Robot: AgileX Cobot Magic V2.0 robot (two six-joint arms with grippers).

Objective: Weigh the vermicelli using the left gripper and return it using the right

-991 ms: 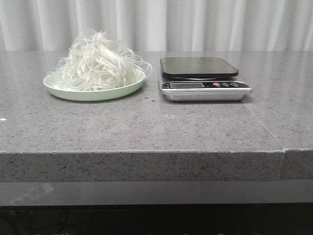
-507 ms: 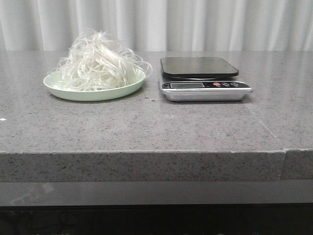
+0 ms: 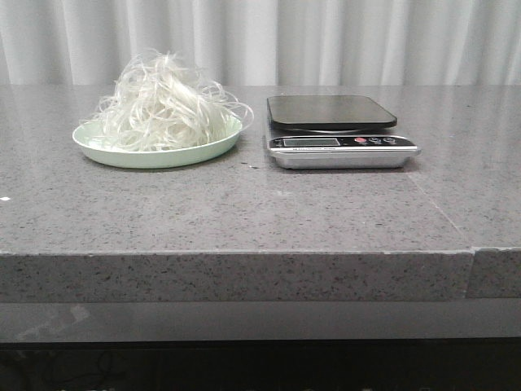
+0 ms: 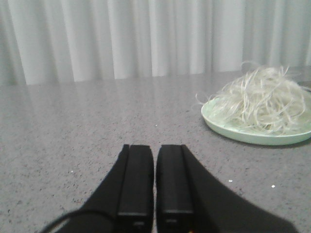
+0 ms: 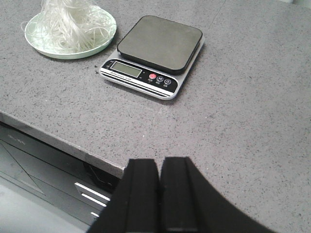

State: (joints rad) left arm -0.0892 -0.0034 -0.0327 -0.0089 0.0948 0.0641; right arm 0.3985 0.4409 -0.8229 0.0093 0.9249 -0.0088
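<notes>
I see nothing has changed in the last second: the vermicelli (image 3: 165, 104) lies heaped on the plate (image 3: 155, 155) just beside the scale (image 3: 338, 130), both pincers (image 4: 151, 187) (image 5: 159, 194) closed and empty, so weighing is not begun.

The counter (image 3: 244, 212) looks like speckled grey stone, faintly glossy; the scale (image 3: 342, 152) has a shiny metal body. Its platform (image 3: 330, 111) is smooth matt black; the noodles (image 3: 163, 102) look wiry, translucent.

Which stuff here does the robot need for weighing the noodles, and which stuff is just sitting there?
Needed:
vermicelli
scale, nothing on its platform
pale green plate holding the vermicelli
left gripper, shut
right gripper, shut

Just there:
grey table
white curtain
</notes>
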